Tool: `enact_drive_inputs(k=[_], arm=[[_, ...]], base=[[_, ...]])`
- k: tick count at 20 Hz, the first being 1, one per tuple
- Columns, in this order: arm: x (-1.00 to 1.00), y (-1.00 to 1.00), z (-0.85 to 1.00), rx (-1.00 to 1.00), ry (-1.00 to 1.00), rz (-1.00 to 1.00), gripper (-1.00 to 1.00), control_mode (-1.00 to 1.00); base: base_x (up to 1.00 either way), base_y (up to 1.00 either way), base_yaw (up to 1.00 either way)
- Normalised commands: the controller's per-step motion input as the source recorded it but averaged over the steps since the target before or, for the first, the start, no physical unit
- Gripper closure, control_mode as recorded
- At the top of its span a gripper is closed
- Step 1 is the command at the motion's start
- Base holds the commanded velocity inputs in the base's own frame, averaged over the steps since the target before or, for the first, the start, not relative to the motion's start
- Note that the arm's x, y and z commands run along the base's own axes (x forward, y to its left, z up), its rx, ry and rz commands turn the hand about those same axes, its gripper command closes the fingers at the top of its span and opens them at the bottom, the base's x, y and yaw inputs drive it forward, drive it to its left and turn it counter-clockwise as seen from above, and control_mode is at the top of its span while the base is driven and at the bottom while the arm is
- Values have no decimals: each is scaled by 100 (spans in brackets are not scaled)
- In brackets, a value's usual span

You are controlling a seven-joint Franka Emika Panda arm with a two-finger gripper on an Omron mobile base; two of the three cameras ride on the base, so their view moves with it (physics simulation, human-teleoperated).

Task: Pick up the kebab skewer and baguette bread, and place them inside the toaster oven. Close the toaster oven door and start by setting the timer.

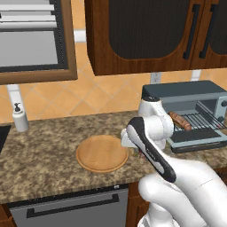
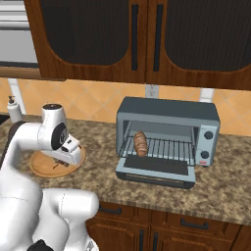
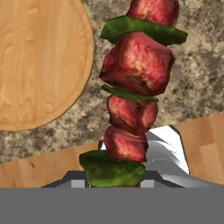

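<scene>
Pincer [image 3: 114,183] holds the kebab skewer [image 3: 133,87] above the bench [image 1: 44,159], round wooden board [image 1: 102,153] at its 10 o'clock, baguette bread [image 2: 140,143] lies on the open toaster oven [image 2: 169,115] rack

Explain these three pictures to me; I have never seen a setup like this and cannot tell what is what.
This is a computer-rendered kitchen with a white robot arm. Two pictures come from cameras behind the arm, to its left and right; the third looks along its gripper.

On the stone counter lies a round wooden board. To its right stands the toaster oven, its door folded down, with the baguette bread already on the wire rack.

In the hand picture the kebab skewer, red meat chunks with green pieces, rises from the gripper, which appears to be holding it above the counter beside the board.
</scene>
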Motion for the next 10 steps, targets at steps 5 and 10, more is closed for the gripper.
enact_drive_inputs(k=[5,10], arm=[[-44,-100,85,-1,-1,12,100,-100],[-6,-100,75,-1,-1,6,100,-100]], base=[[0,0,0],[0,0,0]])
